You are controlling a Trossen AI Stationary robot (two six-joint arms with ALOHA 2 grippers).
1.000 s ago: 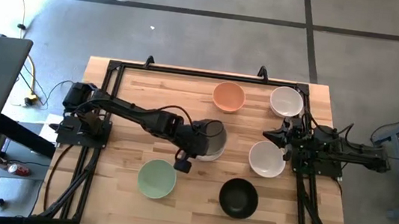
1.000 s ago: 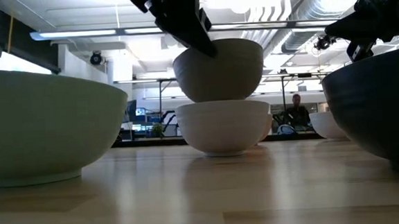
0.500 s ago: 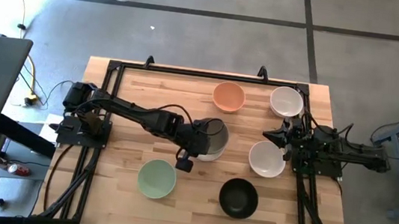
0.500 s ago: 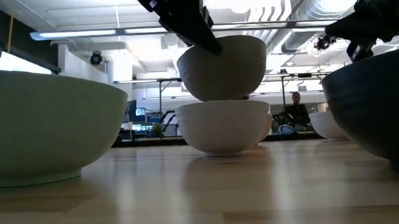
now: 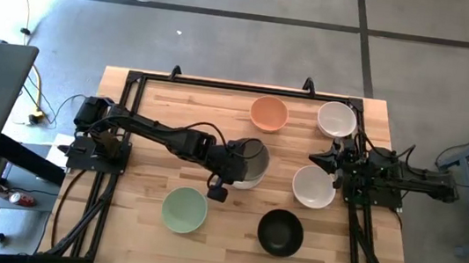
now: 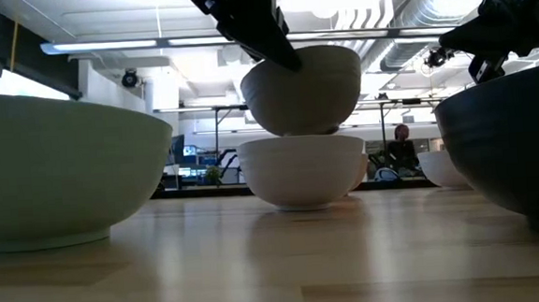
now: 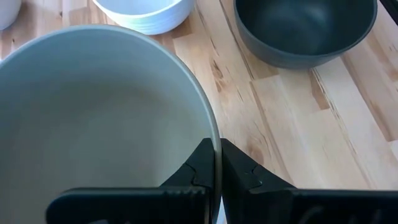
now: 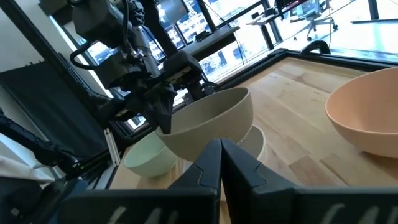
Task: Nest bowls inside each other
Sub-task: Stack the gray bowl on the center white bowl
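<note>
My left gripper (image 5: 233, 162) is shut on the olive green bowl (image 5: 250, 154) and holds it right over a white bowl (image 6: 301, 168) at the table's middle. The olive green bowl (image 6: 303, 88) is slightly tilted, with its foot at about the white bowl's rim. Standing on the table on their feet are the pale mint bowl (image 5: 184, 210), the black bowl (image 5: 281, 231), the peach bowl (image 5: 268, 113) and two more white bowls (image 5: 336, 118) (image 5: 312, 186). My right gripper (image 5: 324, 162) waits shut near the right edge, between those two white bowls. My left gripper pinches the olive green bowl's rim (image 7: 214, 140), on the side toward the table's near left. One finger (image 7: 196, 168) is inside the bowl and one (image 7: 242, 171) outside. The fingers slant down from the table's left. Whether the foot touches the white bowl below, I cannot tell.
A black frame (image 5: 222, 86) runs round the wooden tabletop. Bare wood lies along the far left part (image 5: 184, 104) and between the mint and black bowls (image 5: 232, 229). A person (image 6: 401, 148) sits far back in the room.
My left gripper has carried the olive green bowl a little toward the table's right, so that it hangs a little less squarely over the white bowl. The bowl has tipped slightly.
</note>
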